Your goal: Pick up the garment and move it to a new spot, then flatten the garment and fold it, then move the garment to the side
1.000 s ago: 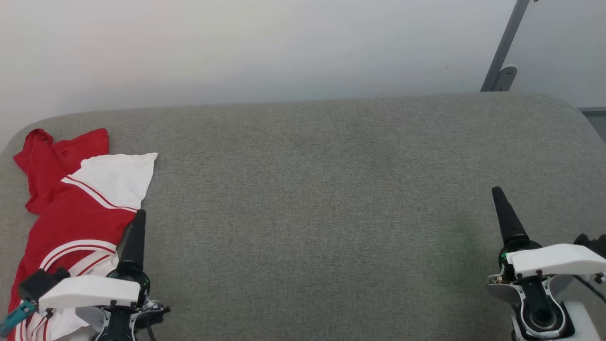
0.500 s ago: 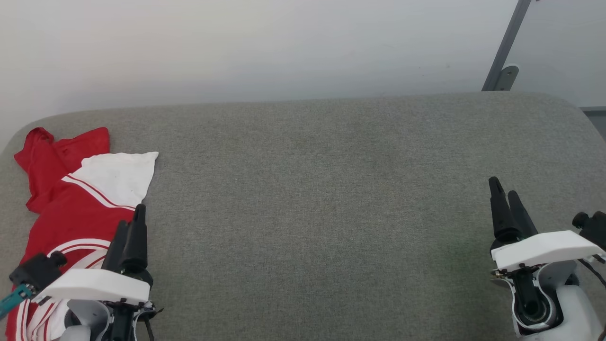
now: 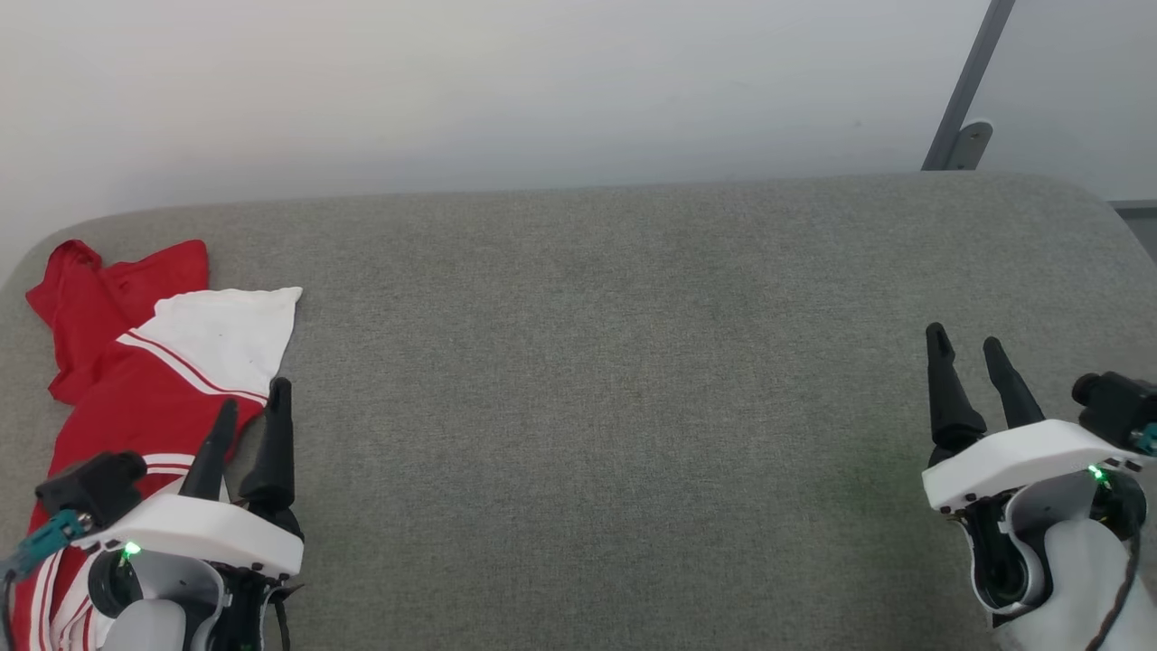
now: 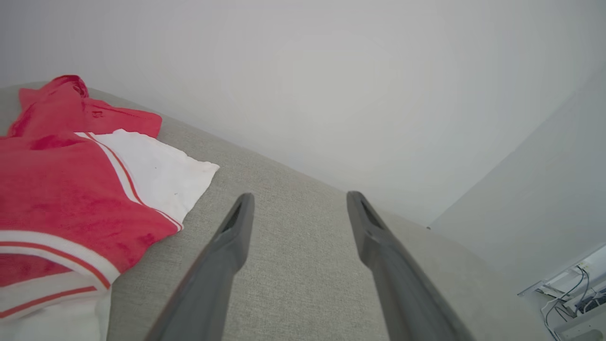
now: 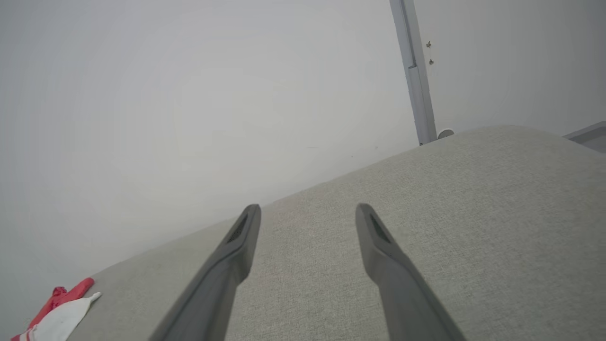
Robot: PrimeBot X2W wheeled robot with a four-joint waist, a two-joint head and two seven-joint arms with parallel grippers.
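The garment point(image 3: 136, 380), a red shirt with a white sleeve and white-and-red stripe trim, lies crumpled at the far left of the grey padded surface. In the left wrist view the garment point(image 4: 71, 189) spreads out to the left of my fingers. My left gripper point(image 3: 253, 402) stands open at the garment's right edge, nothing between its fingers. My right gripper point(image 3: 967, 342) is open too, far off over bare surface at the right. In the right wrist view the garment point(image 5: 57, 312) is a small patch at the lower left. Its black characters are hidden.
The grey fabric-covered surface point(image 3: 615, 380) has rounded back corners and ends at a pale wall point(image 3: 497, 90). A grey metal post with a bracket point(image 3: 963, 99) rises behind the back right corner. Cables and equipment point(image 4: 573, 293) lie beyond the surface's edge.
Both grippers have turned about their wrists, so each pair of fingers now shows side by side and spread apart. The left gripper edged slightly forward, the right slightly up. The garment has not moved.
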